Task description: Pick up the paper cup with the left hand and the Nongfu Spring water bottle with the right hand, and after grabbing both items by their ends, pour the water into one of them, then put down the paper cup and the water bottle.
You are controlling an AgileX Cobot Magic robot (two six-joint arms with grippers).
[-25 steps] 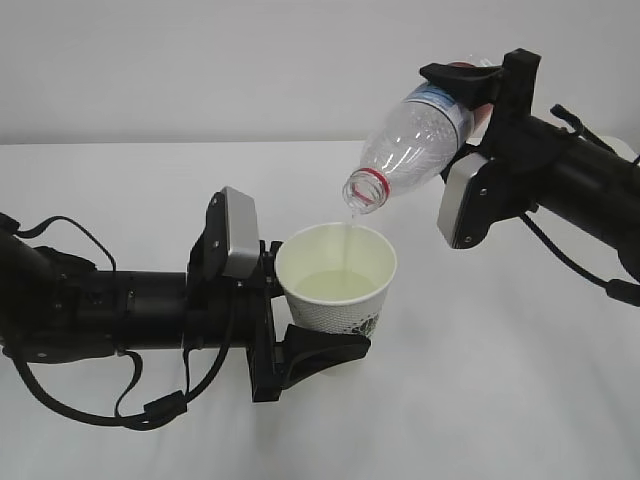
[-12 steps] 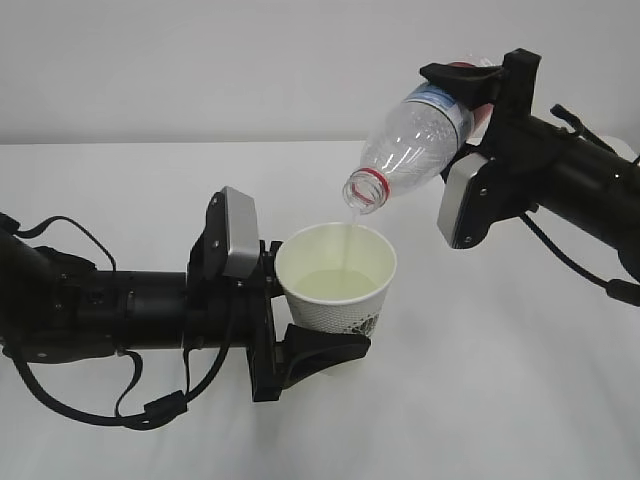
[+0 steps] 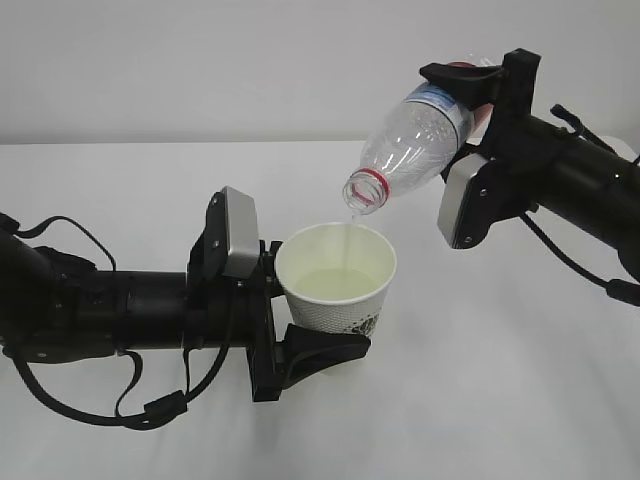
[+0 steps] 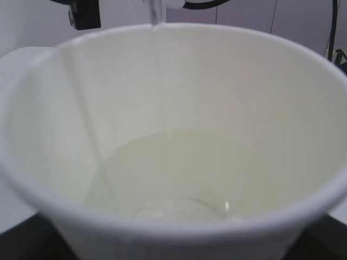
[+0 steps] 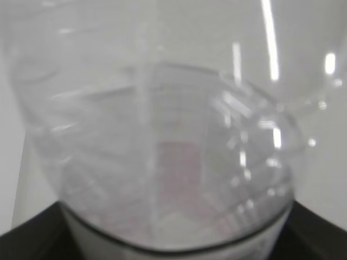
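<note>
The white paper cup [image 3: 336,283] is held upright above the table, with my left gripper [image 3: 318,318] shut on its lower part. My right gripper [image 3: 468,95] is shut on the base end of the Nongfu Spring water bottle [image 3: 412,145]. The bottle tilts down to the left, its red-ringed mouth [image 3: 364,190] just above the cup's rim. A thin stream of water [image 3: 347,236] falls into the cup. In the left wrist view the cup [image 4: 81,108] fills the frame, with water [image 4: 179,168] pooled in its bottom. The right wrist view shows the clear bottle wall [image 5: 162,119] and the black gripper fingers.
The white table [image 3: 500,390] runs under both arms, with a pale wall behind it. The left arm's black cables [image 3: 130,400] loop down to the table near the front left. A cable [image 3: 570,265] hangs from the right arm.
</note>
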